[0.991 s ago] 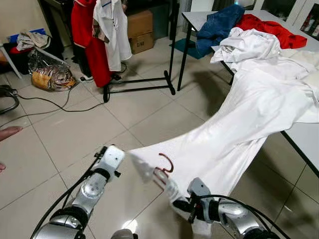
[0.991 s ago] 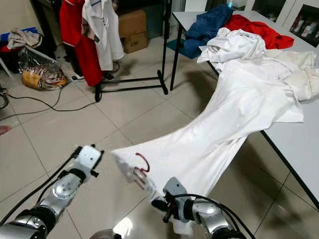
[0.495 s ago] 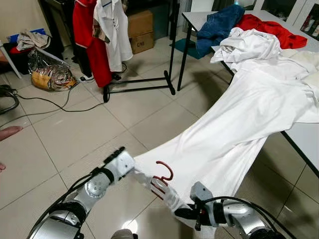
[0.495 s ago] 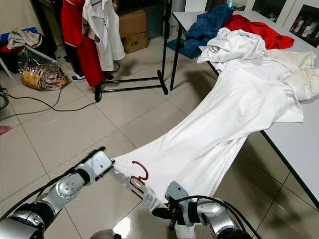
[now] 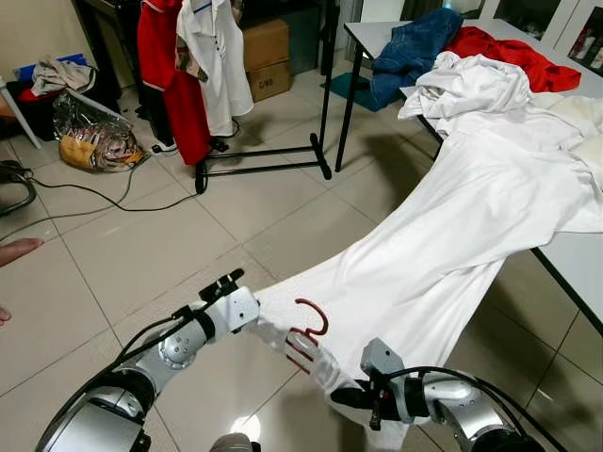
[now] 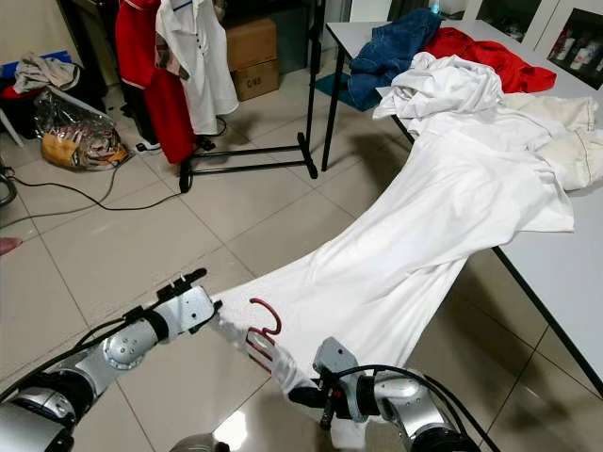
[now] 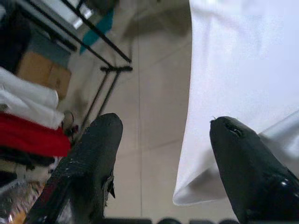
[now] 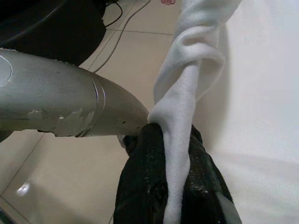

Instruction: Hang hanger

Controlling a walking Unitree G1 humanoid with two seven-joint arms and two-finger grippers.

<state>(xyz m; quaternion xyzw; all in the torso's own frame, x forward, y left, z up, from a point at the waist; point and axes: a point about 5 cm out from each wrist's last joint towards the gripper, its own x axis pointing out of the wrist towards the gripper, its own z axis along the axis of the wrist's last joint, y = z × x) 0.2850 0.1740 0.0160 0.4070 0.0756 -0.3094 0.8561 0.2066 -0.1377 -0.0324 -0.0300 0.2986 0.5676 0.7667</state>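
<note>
A long white garment (image 5: 452,235) stretches from the table down to my grippers near the floor. A red hanger hook (image 5: 312,318) sticks up out of its lower end, and the rest of the hanger is partly visible in the cloth. My right gripper (image 5: 346,395) is shut on a twisted fold of this garment (image 8: 187,93), just below the hook. My left gripper (image 5: 226,281) is open at the garment's left corner. In the left wrist view its two fingers (image 7: 88,163) stand wide apart, with the cloth edge (image 7: 219,93) beyond them.
A black clothes rack (image 5: 325,85) with red and white clothes (image 5: 184,75) stands on the tiled floor ahead on the left. Nearby are cardboard boxes (image 5: 264,52), a plastic bag (image 5: 94,141) and a floor cable (image 5: 94,198). A person's foot (image 5: 14,250) is at the left edge. The table (image 5: 575,259) with piled clothes is on the right.
My left arm has swung right and come up against the garment's left corner. The garment's end and the hanger hook have shifted slightly right and lower. The right gripper has kept its hold.
</note>
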